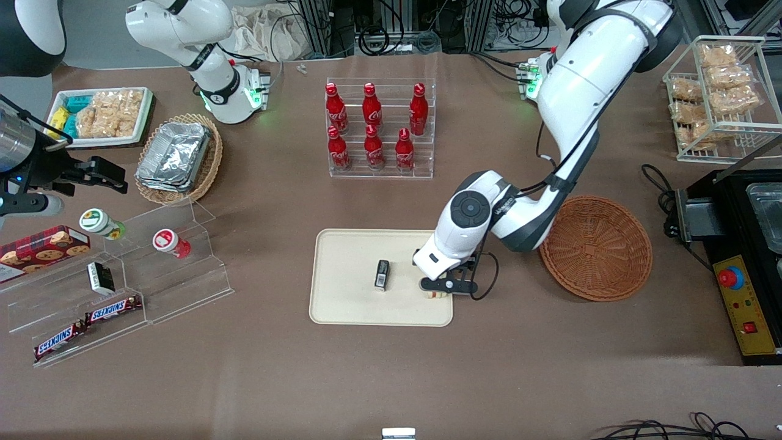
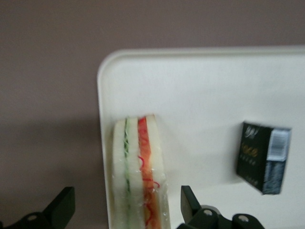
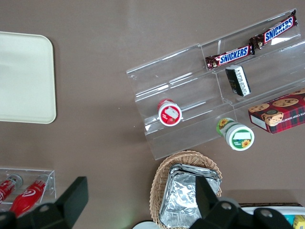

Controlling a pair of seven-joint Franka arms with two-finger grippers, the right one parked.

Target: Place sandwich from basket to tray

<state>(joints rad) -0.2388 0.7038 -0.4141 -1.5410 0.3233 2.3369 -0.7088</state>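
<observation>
Now the sandwich (image 2: 139, 171) is lying on the tray (image 1: 348, 256), close to the tray's edge on the working arm's side and about midway along that edge. In the left wrist view it is showing its cut edge: pale white bread layers with a thin green line of filling beside a red-orange band, all under a glossy clear wrap. From the front only a small pale bit of it (image 1: 435, 294) is peeking out under the gripper.

A small black box (image 1: 382, 274) is also sitting on the tray, apart from the sandwich, toward the parked arm's end. The basket (image 1: 595, 247), reddish-brown wicker, is resting on the brown table (image 1: 391, 379) just beside the tray, toward the working arm's end. Farther from the front camera than the tray, a clear rack (image 1: 380, 131) is holding six red bottles (image 1: 372, 125). Toward the parked arm's end, a tan basket with foil containers (image 1: 177, 157), a stepped clear display (image 1: 122, 287) with Snickers bars (image 1: 113, 308) and a white tray of snacks (image 1: 104, 116) are sitting well apart from the cream tray.

The left arm is reaching down over the tray's edge, its wrist bent so that the gripper (image 1: 441, 286) is pointing downward right above the sandwich. Its fingers (image 2: 190, 202) are spread apart, standing on either side of the sandwich with visible gaps and not pinching it.
</observation>
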